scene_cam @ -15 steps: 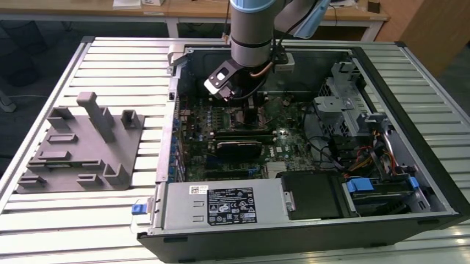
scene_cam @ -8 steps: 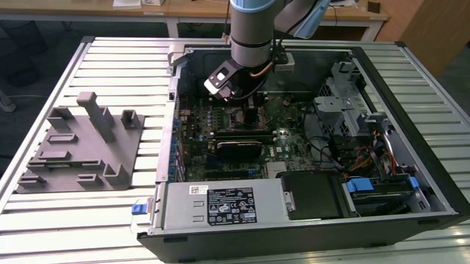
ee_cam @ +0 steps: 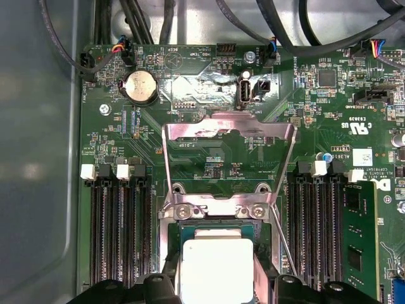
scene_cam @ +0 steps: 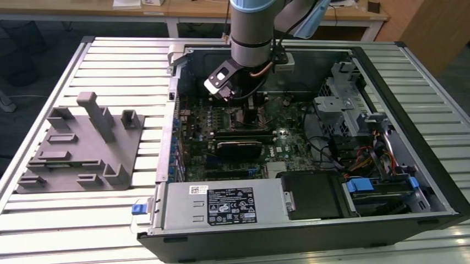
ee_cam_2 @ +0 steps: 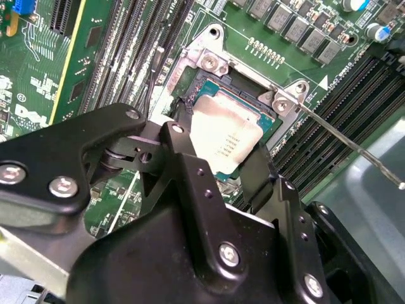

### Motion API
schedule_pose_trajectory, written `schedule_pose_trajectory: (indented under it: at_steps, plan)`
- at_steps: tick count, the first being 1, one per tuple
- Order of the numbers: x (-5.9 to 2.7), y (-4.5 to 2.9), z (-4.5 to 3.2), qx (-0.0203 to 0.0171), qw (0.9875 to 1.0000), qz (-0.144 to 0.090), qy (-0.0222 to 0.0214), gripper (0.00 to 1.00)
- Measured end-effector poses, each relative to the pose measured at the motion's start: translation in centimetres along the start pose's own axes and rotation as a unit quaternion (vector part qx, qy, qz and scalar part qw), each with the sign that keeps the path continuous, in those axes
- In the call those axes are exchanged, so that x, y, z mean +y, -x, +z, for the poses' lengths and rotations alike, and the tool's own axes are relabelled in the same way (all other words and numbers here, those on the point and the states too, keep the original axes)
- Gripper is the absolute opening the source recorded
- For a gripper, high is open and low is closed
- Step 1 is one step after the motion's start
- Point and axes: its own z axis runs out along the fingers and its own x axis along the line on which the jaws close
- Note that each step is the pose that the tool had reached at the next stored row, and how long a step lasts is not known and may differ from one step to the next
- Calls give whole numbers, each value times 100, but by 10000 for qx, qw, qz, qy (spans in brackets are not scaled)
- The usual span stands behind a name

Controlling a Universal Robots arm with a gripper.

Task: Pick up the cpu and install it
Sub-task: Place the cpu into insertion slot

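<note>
Evidently the claw (ee_cam_2: 218, 155) is narrowed to chip width, its fingers (ee_cam_2: 183, 158) against two opposite edges of the cpu (ee_cam_2: 226, 133), held directly between them over the open socket (ee_cam_2: 250, 101). Judged thin, light, stiff and fragile underneath, the chip suits an edge grip only. Its lid carries faint print, too small to read.

Exterior view overlooks the whole case (scene_cam: 294, 239) from above; both wrist views closely share the socket (ee_cam_2: 212, 60) (ee_cam: 215, 209)

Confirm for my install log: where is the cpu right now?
In both wrist views the cpu lies at the open socket, beside the hinge of the raised load plate, between two banks of memory slots.
</note>
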Motion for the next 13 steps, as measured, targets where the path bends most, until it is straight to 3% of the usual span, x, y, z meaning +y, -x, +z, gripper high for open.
schedule_pose_trajectory:
  at_steps: [10,11,13]
  plan:
    - [1,-1,2,5,10000,0,2,55]
    - [0,-1,2,5,10000,0,1,62]
    - [0,0,-3,5,10000,0,-1,62]
